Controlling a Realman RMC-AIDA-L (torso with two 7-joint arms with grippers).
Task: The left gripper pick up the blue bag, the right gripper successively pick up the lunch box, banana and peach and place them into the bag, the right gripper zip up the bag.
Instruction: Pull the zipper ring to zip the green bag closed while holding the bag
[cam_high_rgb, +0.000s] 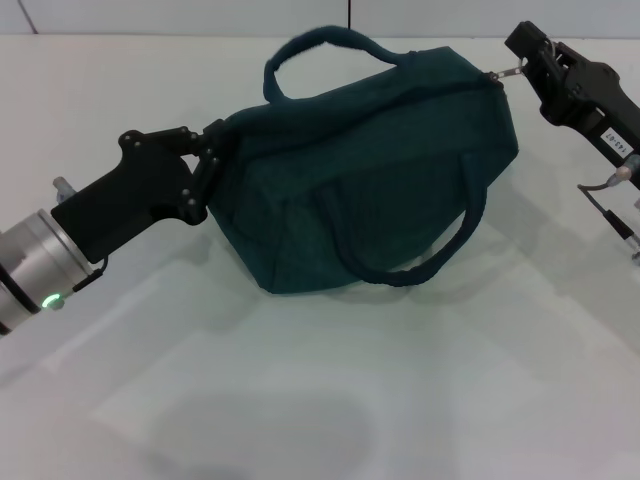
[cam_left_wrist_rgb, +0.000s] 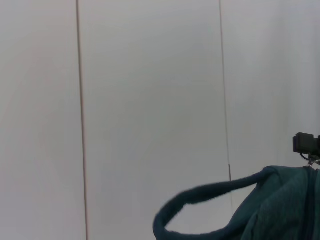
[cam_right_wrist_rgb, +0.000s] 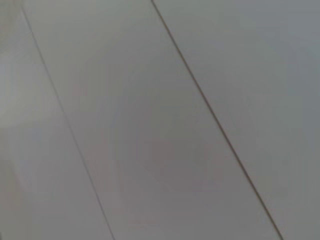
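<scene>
The blue bag (cam_high_rgb: 370, 180) hangs above the white table, its shadow lying well below it. My left gripper (cam_high_rgb: 213, 152) is shut on the fabric at the bag's left end. At the bag's right end, my right gripper (cam_high_rgb: 524, 58) is shut on the metal zipper pull (cam_high_rgb: 508, 70). One handle (cam_high_rgb: 320, 45) arches over the top and the other (cam_high_rgb: 440, 250) droops down the front. In the left wrist view the bag (cam_left_wrist_rgb: 280, 210) fills the lower corner, with the right gripper (cam_left_wrist_rgb: 306, 144) just beyond it. The lunch box, banana and peach are out of view.
The white table (cam_high_rgb: 300, 400) stretches under and in front of the bag. A thin dark cable (cam_high_rgb: 610, 215) hangs by the right arm at the right edge. The right wrist view shows only a pale panelled surface (cam_right_wrist_rgb: 160, 120).
</scene>
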